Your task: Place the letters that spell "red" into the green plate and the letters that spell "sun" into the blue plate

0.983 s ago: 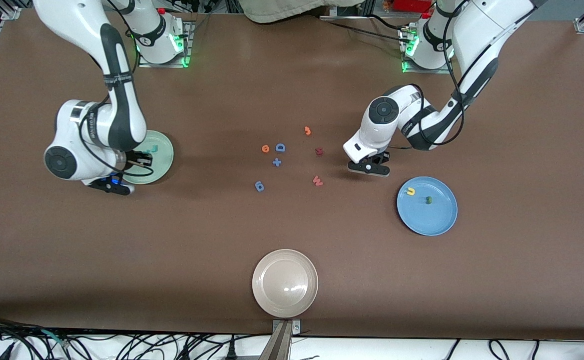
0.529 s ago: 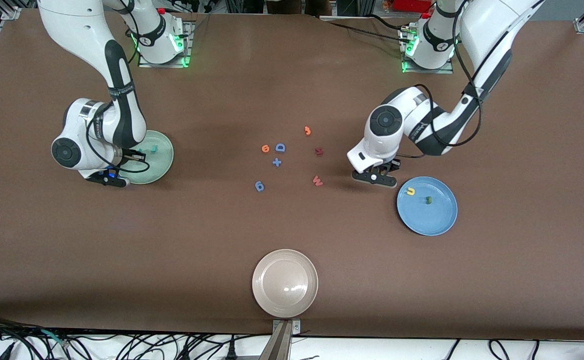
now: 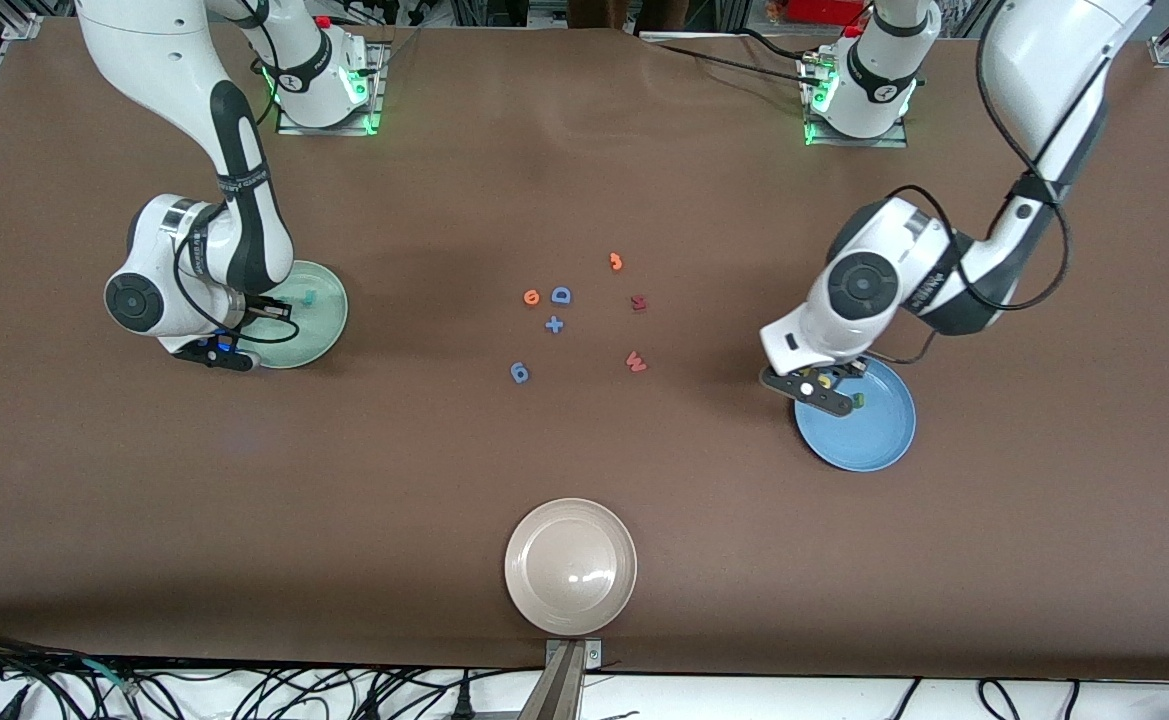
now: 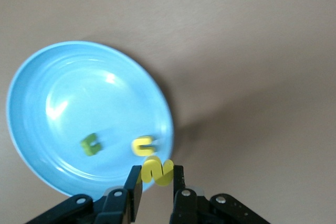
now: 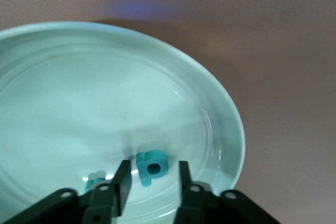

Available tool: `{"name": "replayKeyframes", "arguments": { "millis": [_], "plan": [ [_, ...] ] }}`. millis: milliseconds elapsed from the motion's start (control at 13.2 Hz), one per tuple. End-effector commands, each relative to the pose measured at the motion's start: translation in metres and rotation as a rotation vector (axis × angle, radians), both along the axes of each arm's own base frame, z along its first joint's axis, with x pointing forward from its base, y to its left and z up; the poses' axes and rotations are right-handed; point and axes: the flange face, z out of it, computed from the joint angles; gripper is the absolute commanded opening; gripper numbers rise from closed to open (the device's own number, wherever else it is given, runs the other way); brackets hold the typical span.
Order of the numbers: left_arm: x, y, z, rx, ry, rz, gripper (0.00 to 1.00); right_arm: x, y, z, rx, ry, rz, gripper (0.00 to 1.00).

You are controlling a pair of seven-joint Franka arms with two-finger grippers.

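Observation:
My left gripper (image 4: pixel 156 171) is shut on the yellow "s" (image 4: pixel 157 170) and hangs over the rim of the blue plate (image 3: pixel 879 435) at the end toward the table's middle. In that plate (image 4: pixel 63 93) lie the yellow "u" (image 4: pixel 143 145) and the dark green "n" (image 4: pixel 92 144). My right gripper (image 5: pixel 154 166) stands open just above the green plate (image 3: pixel 324 330). The teal "d" (image 5: pixel 152 165) lies flat on the plate (image 5: pixel 79 93) between the fingers, touching neither, with the teal "r" (image 5: pixel 94 182) beside it. The orange "e" (image 3: pixel 531 297) lies mid-table.
Around the "e" lie a blue D (image 3: pixel 562 295), a blue plus (image 3: pixel 554 325), another blue letter (image 3: pixel 519 373), an orange hooked piece (image 3: pixel 616 262) and two red letters (image 3: pixel 639 302) (image 3: pixel 635 361). A beige plate (image 3: pixel 570 566) sits at the table's near edge.
The left arm carried the "s" from beside the red letters to over the blue plate's rim. The right gripper opened and let the teal "d" go onto the green plate.

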Motion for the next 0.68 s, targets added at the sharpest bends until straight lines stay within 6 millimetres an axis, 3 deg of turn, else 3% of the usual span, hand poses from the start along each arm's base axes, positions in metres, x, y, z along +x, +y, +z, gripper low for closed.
{"name": "replayKeyframes", "arguments": {
  "millis": [0, 227, 302, 378, 529, 605],
  "plan": [
    [0.013, 0.016, -0.013, -0.062, -0.002, -0.034, 0.15, 0.002, 0.001, 0.015, 0.043, -0.016, -0.009, 0.87],
    [0.021, 0.019, -0.015, -0.086, -0.025, -0.025, 0.21, 0.012, 0.016, 0.04, 0.076, 0.039, -0.036, 0.87],
    [0.023, 0.02, -0.014, -0.087, -0.029, -0.025, 0.3, 0.017, 0.025, 0.051, 0.08, 0.055, -0.059, 0.87],
    [0.024, 0.02, -0.013, -0.089, -0.028, -0.039, 0.32, 0.021, 0.037, 0.063, 0.078, 0.066, -0.084, 0.87],
    [0.029, 0.029, -0.016, -0.089, -0.027, -0.054, 0.75, 0.026, 0.065, 0.081, 0.061, 0.079, -0.126, 0.87],
    [0.029, 0.03, -0.016, -0.089, -0.025, -0.057, 0.89, 0.026, 0.086, 0.085, 0.047, 0.08, -0.154, 0.87]
  ]
}}
